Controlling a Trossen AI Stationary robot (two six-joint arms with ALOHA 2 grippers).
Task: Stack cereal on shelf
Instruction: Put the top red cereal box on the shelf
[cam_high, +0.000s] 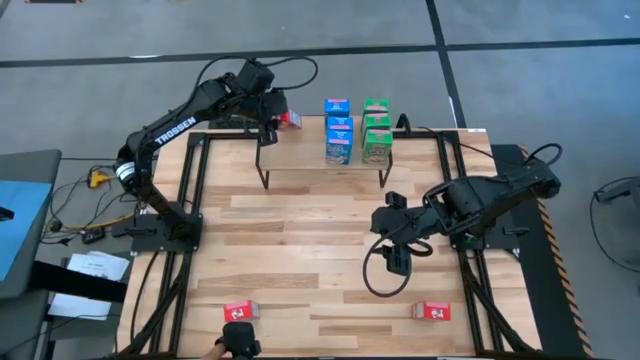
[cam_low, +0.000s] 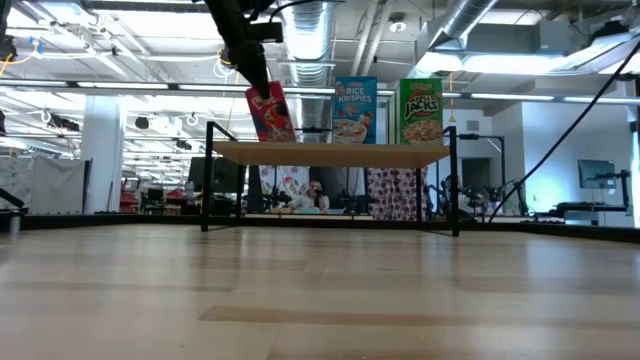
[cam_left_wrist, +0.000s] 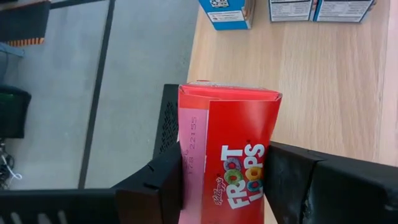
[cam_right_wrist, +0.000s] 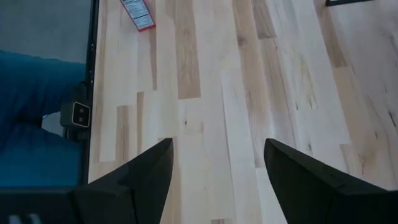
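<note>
Clamped between the left gripper's fingers, a red box tilts over the shelf at upper centre; the right gripper hangs apart, empty, mid-right.

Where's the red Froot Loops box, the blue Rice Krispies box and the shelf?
Red Froot Loops box (cam_left_wrist: 239, 155): left wrist view, printed front.
Blue Rice Krispies box (cam_low: 354, 110): low view, front face.
Shelf (cam_low: 330, 154): low view, front edge of wood top.
</note>
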